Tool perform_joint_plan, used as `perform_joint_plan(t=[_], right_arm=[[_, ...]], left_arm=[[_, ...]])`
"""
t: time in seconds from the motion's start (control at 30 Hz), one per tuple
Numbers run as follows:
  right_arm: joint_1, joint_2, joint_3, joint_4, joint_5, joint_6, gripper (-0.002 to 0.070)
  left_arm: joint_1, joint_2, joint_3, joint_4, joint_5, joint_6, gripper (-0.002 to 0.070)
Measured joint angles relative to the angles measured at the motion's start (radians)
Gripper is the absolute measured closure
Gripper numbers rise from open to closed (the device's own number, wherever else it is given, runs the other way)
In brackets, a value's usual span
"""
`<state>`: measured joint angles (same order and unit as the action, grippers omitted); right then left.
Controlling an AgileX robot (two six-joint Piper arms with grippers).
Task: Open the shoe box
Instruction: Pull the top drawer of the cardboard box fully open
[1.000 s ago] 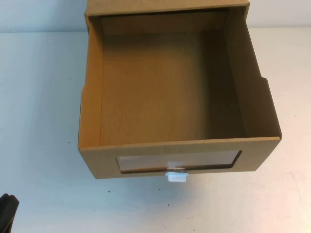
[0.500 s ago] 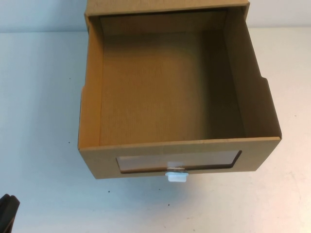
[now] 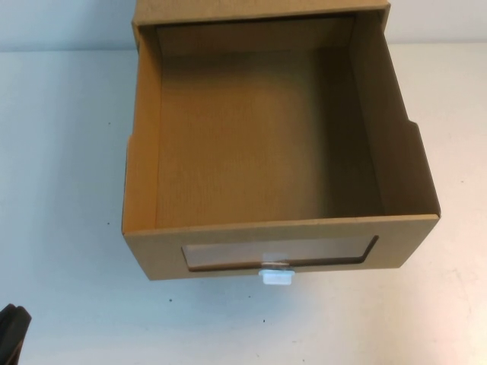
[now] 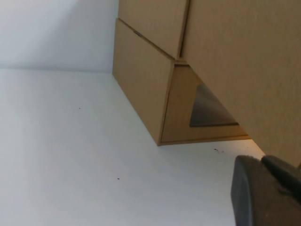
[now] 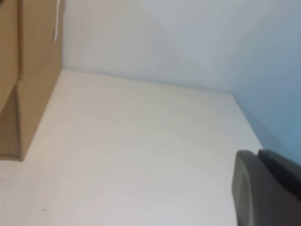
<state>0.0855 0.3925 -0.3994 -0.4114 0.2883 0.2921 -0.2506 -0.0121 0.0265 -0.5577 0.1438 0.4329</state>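
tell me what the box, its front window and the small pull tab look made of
Box: brown corrugated cardboard, matte, fine ribbed lines inside. Window: likely clear plastic film, pale sheen. Pull tab: seemingly white plastic, smooth. Left claw sits at the near left of the table; right claw, shut, is off to the box's right.

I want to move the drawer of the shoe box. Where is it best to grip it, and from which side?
Grip the white tab at the middle of the front panel, coming from the robot's side: it juts out under the window, a small lip to pinch. The left pincer rests at the table's near left corner; the right pincer, shut, sits right of the box.
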Motion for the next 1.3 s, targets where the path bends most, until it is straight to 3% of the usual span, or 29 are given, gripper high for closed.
perform_joint_plan(t=[0.13, 0.37, 0.93, 1.0, 1.13, 1.3], right_arm=[[-0.087, -0.134, 0.206, 0.000, -0.173, 0.000, 0.0690], [-0.095, -0.366, 0.387, 0.064, -0.197, 0.000, 0.0689], [-0.095, -0.400, 0.422, 0.115, -0.273, 0.001, 0.0689], [-0.095, -0.400, 0.422, 0.182, -0.288, -0.050, 0.0690], [-0.091, -0.400, 0.422, 0.512, -0.232, -0.384, 0.0689], [-0.085, -0.400, 0.422, 0.591, -0.087, -0.567, 0.0689]], left_arm=[[0.000, 0.000, 0.000, 0.000, 0.000, 0.000, 0.0679], [0.000, 0.000, 0.000, 0.000, 0.000, 0.000, 0.0679], [0.000, 0.000, 0.000, 0.000, 0.000, 0.000, 0.0679], [0.000, 0.000, 0.000, 0.000, 0.000, 0.000, 0.0679], [0.000, 0.000, 0.000, 0.000, 0.000, 0.000, 0.0679], [0.000, 0.000, 0.000, 0.000, 0.000, 0.000, 0.0679]])
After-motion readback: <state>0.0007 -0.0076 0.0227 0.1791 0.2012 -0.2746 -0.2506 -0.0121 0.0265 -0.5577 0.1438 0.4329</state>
